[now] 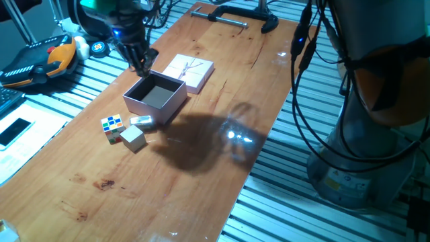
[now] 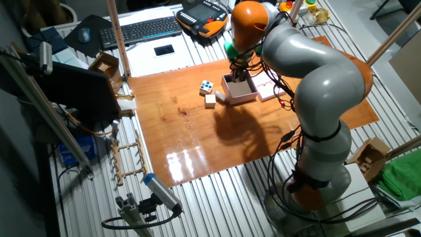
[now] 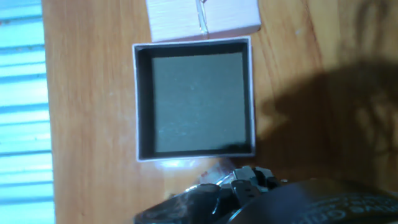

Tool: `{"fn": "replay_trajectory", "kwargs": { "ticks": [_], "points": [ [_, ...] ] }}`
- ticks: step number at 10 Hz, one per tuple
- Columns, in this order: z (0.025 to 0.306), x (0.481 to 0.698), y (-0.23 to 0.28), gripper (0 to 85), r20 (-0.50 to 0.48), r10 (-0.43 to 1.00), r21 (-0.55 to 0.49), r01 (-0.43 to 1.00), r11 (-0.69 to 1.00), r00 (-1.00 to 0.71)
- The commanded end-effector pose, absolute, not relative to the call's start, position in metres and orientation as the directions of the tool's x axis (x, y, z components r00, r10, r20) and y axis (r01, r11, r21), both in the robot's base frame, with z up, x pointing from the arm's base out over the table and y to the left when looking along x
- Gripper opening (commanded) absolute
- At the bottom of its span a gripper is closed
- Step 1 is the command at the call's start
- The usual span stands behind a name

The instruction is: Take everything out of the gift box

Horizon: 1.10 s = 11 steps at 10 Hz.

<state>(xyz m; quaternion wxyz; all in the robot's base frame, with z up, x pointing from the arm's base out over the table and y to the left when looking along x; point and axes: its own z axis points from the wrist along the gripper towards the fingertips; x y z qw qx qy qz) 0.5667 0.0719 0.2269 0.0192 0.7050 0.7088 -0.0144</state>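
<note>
Tool (image 1: 142,66): above the gift box's (image 1: 173,104) upper-left rim; grip state unclear.
Box: looks empty.
Next: lift straight up, avoid clipping the rim.

A wooden tabletop (image 1: 201,175) is lying over a bed of ribbed aluminium rails (image 1: 295,215), with overhead light glaring off it toward 3 o'clock. A black clamp (image 1: 232,15) is gripping its far edge at 12 o'clock. In the other fixed view, a keyboard (image 2: 146,28) is sitting at 11 o'clock, a cardboard box (image 2: 370,156) is resting at 4 o'clock, and green cloth (image 2: 402,176) is bunching beside it.
</note>
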Motion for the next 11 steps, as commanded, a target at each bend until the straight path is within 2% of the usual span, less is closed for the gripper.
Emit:
{"fn": "replay_trajectory", "kwargs": {
  "ticks": [1,3,6,8,11],
  "points": [
    [0.230,0.564,0.069,1.0,-0.035,0.930,-0.003,0.931,0.365,-0.365],
    [0.235,0.561,0.058,1.0,-0.006,0.894,-0.015,0.894,0.449,-0.449],
    [0.237,0.558,0.055,1.0,-0.034,0.825,-0.045,0.826,0.562,-0.563],
    [0.240,0.557,0.049,1.0,0.002,0.784,-0.045,0.783,0.621,-0.621],
    [0.240,0.557,0.048,1.0,0.005,0.767,-0.042,0.766,0.641,-0.641]
  ]
}}
